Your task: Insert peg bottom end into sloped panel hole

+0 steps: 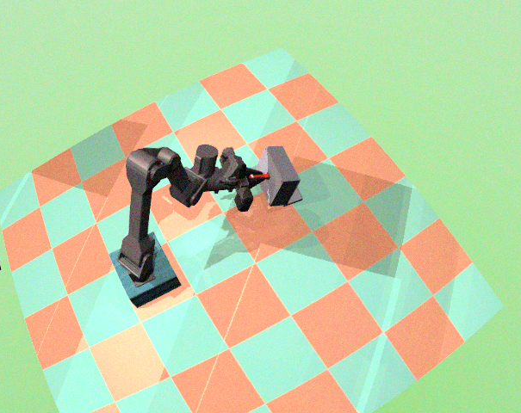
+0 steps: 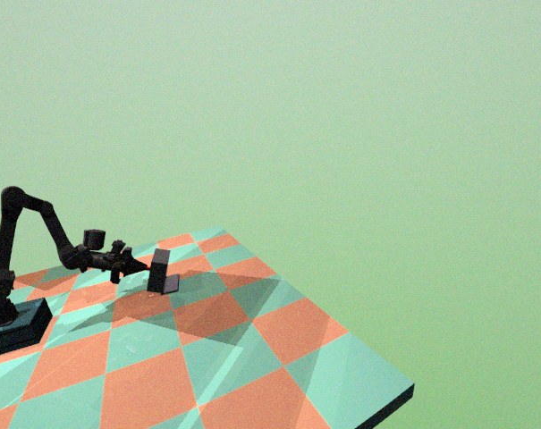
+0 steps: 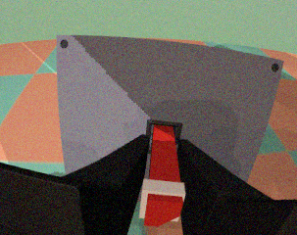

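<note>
One red peg (image 1: 260,176) (image 2: 147,267) (image 3: 165,159) in one hole (image 3: 164,121), one grey panel (image 1: 279,173) (image 2: 157,272) (image 3: 101,117) (two dark dots (image 3: 64,44)), jaws (image 1: 257,175) (image 2: 145,266) slightly parted around it

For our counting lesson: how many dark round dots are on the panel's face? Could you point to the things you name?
2: one at the upper left corner (image 3: 64,44), one at the upper right corner (image 3: 274,68). The gripper (image 3: 163,145) may hide more lower down.

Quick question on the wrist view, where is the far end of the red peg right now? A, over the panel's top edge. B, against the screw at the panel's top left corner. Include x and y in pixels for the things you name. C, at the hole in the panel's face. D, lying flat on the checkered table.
C: the peg (image 1: 258,176) (image 3: 164,159) runs up to the dark-rimmed hole (image 3: 178,128) in the panel (image 1: 283,170) (image 2: 157,277) (image 3: 192,78), its far end within that rim.
</note>
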You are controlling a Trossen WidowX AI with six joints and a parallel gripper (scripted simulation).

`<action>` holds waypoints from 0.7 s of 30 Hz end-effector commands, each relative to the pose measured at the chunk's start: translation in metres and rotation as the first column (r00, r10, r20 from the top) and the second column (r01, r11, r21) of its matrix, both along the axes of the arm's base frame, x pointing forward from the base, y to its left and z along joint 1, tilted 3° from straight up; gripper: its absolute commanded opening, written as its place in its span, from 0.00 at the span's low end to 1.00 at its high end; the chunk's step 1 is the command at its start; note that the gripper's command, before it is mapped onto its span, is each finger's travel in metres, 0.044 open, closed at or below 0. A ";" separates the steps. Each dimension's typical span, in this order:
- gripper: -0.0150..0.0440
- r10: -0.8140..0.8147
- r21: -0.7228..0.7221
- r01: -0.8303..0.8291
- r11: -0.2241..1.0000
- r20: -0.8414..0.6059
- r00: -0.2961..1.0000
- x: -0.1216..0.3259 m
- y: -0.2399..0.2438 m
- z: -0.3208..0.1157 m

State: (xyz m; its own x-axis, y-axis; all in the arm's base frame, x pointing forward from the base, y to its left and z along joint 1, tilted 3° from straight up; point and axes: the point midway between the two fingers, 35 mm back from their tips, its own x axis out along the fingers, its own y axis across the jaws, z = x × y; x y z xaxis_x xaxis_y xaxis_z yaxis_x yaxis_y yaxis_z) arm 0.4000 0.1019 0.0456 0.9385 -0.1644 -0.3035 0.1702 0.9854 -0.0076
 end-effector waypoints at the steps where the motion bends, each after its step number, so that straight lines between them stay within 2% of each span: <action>1: 0.52 0.000 0.000 0.000 1.000 0.000 1.000 0.000 0.000 0.000; 12: 1.00 0.000 0.000 0.000 1.000 -0.001 1.000 -0.003 0.001 0.001; 21: 1.00 0.002 0.000 -0.002 1.000 -0.003 1.000 -0.013 0.005 0.006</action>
State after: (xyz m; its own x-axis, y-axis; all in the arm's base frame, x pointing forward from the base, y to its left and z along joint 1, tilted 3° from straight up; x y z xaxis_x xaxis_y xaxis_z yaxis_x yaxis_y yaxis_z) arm 0.3924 0.1075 0.0526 0.9415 -0.1562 -0.2987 0.1616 0.9868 -0.0067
